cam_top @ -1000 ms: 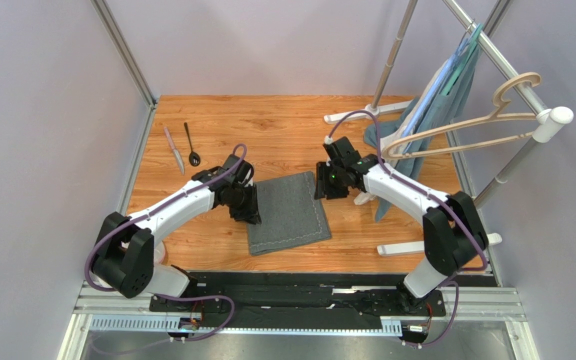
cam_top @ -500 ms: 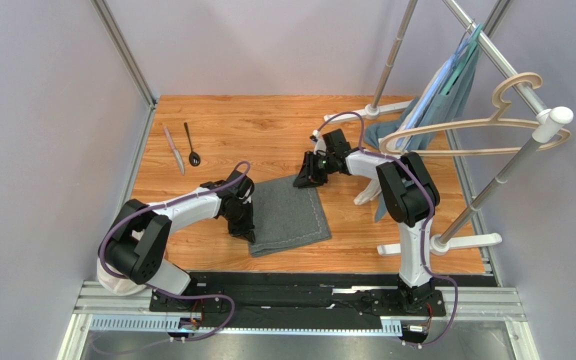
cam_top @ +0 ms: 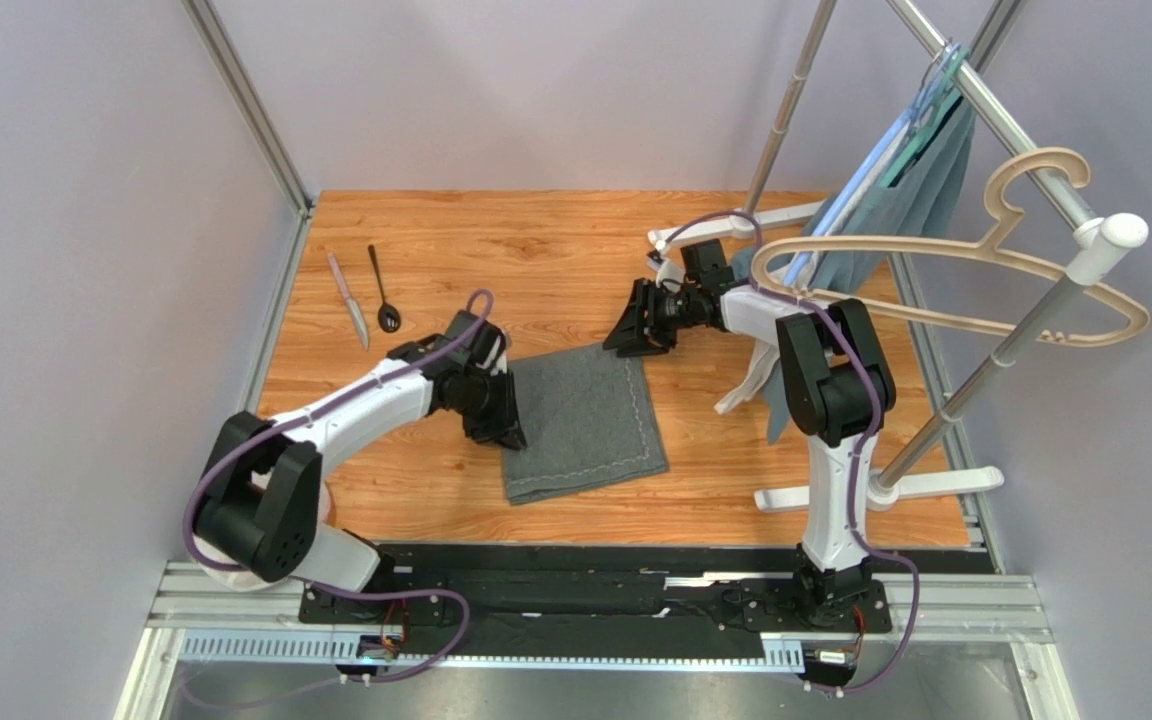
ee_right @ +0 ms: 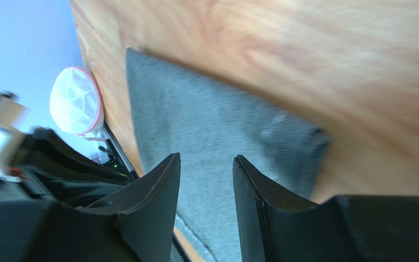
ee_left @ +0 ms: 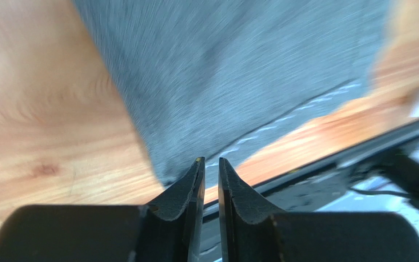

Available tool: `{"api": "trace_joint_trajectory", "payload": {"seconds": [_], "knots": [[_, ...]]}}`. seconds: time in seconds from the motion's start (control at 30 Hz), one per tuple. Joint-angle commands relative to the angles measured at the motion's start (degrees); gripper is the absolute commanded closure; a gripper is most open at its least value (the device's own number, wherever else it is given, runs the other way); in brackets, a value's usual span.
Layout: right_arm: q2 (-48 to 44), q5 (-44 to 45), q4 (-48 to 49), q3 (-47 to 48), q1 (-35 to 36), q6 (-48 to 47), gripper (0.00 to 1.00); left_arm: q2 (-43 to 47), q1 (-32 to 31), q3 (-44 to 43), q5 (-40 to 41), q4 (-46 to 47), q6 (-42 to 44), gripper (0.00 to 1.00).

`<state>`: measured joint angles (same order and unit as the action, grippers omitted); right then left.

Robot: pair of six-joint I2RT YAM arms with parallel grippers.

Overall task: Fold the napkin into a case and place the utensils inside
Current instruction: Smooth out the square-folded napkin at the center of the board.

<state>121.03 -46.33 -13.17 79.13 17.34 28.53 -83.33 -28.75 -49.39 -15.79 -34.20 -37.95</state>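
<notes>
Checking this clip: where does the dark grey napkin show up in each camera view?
Top external: the napkin lies flat in the middle of the picture.
Left wrist: it fills the upper middle, blurred.
Right wrist: it is a grey band across the centre.
Shared landmark: the wood tabletop bordering it, seen in all three views.
</notes>
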Motion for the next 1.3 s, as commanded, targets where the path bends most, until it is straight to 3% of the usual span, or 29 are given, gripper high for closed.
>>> {"api": "trace_joint_trajectory", "payload": {"seconds": [0.0,0.2,0.33,0.43,0.57,0.67,0.8,0.97,1.1,1.27], "knots": [[-6.0,1.2,-2.2,1.6,5.8,1.3,0.55,2.9,5.7,-6.2,-5.6,0.9,2.1,0.78],[-9.1,2.1,3.5,-5.2,14.7,7.0,0.59,-8.9,14.4,-11.0,-9.7,3.7,4.6,0.85],[-9.6,-1.4,16.3,-10.0,21.4,16.9,0.78,-16.9,15.2,-14.1,-11.7,6.7,4.7,0.86],[-5.4,-2.8,19.5,-7.6,26.5,19.0,0.85,-20.3,15.8,-15.1,-8.7,6.5,3.2,0.87],[-0.3,-2.9,27.4,-9.3,29.5,24.9,0.87,-21.6,15.9,-15.9,-5.5,4.9,2.9,0.88],[1.5,-3.6,33.6,-15.8,29.7,27.7,0.88,-23.2,16.2,-16.5,-4.5,4.1,2.7,0.88],[-2.5,-0.6,24.1,-18.3,30.0,20.8,0.89,-24.7,16.2,-18.1,-6.5,4.6,2.4,0.88],[-8.7,1.2,17.5,-15.8,30.1,17.7,0.88,-19.0,16.2,-17.6,-6.1,4.4,2.9,0.86],[-7.5,1.8,17.3,-13.7,32.0,17.9,0.87,-16.3,16.2,-17.7,-4.8,4.1,1.9,0.84],[-1.7,2.1,22.6,-16.1,32.7,21.1,0.87,-22.8,16.4,-20.0,-2.5,2.7,2.5,0.85]]}}
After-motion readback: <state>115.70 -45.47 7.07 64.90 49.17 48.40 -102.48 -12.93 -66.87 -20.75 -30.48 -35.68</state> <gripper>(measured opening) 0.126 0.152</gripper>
